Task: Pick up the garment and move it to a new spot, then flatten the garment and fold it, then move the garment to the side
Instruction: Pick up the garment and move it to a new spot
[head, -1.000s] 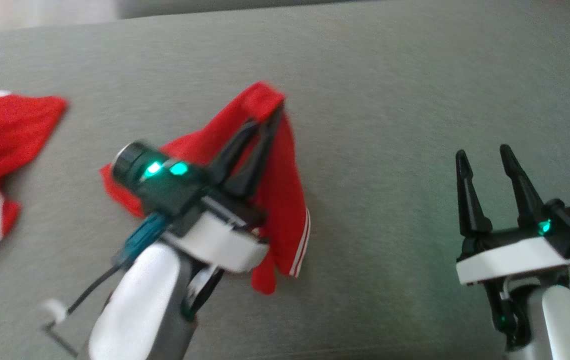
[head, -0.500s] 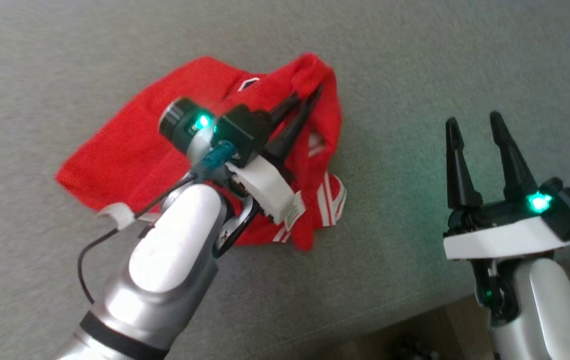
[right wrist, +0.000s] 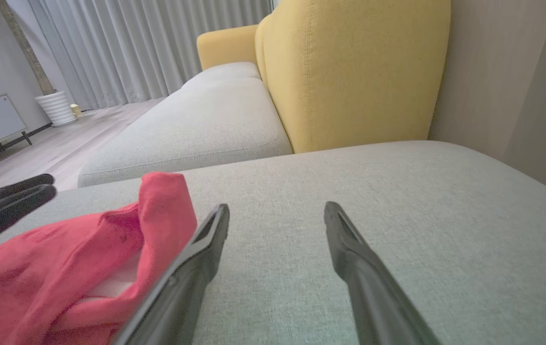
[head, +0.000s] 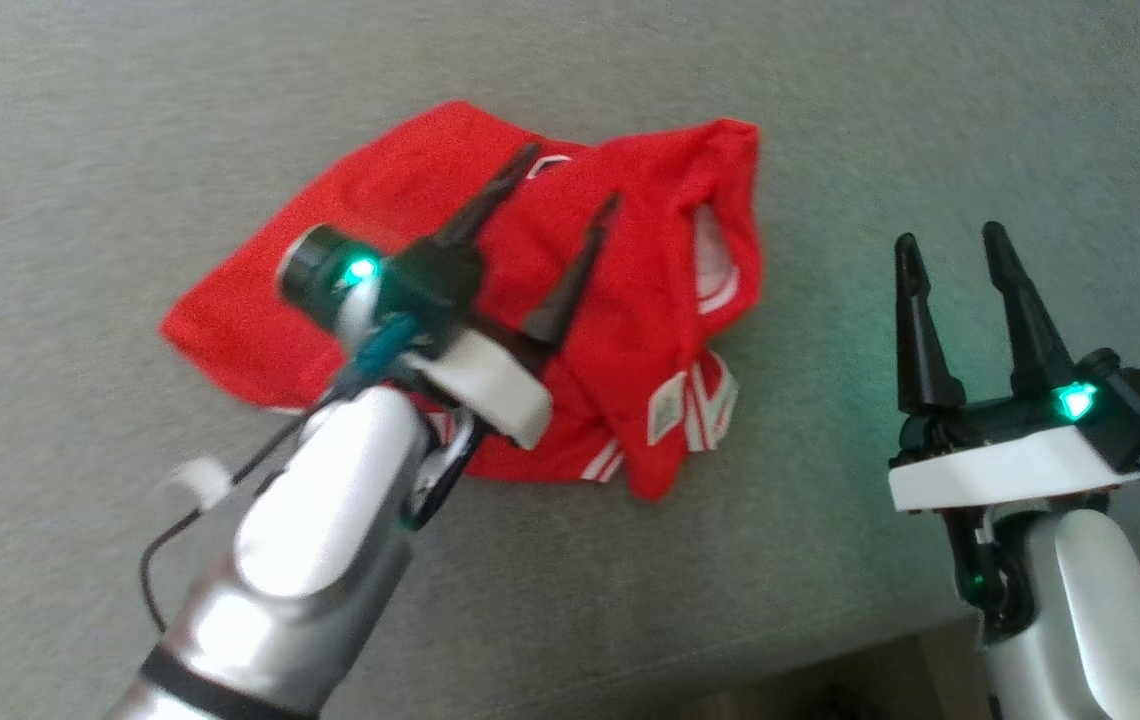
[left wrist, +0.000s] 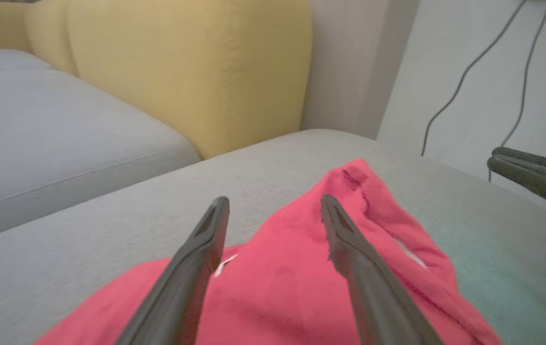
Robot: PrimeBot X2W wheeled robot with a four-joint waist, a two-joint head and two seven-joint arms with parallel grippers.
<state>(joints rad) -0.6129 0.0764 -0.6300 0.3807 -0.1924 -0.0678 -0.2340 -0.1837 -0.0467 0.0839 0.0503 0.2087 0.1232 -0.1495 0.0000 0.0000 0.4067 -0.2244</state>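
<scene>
The garment (head: 650, 320), red with white stripes and a white label, lies crumpled on the grey sofa cushion (head: 880, 120). My left gripper (head: 570, 178) hovers just over its middle, open, with nothing between the two dark fingers. In the left wrist view the left gripper (left wrist: 273, 201) points across the red garment (left wrist: 297, 273), whose far corner stands up in a peak. My right gripper (head: 950, 240) is open and empty to the right of the garment, over bare cushion. In the right wrist view the right gripper (right wrist: 278, 208) has the garment (right wrist: 62, 258) at its left.
A yellow sofa backrest (right wrist: 349, 72) rises behind the cushion, and a second grey seat (right wrist: 196, 124) lies beyond. The cushion's front edge (head: 830, 650) runs near the lower right, with floor below. Cables (left wrist: 469, 72) hang on the wall.
My left gripper has opened and let go of the garment, which now lies slumped on the cushion. The head camera has shifted. The right gripper stays open.
</scene>
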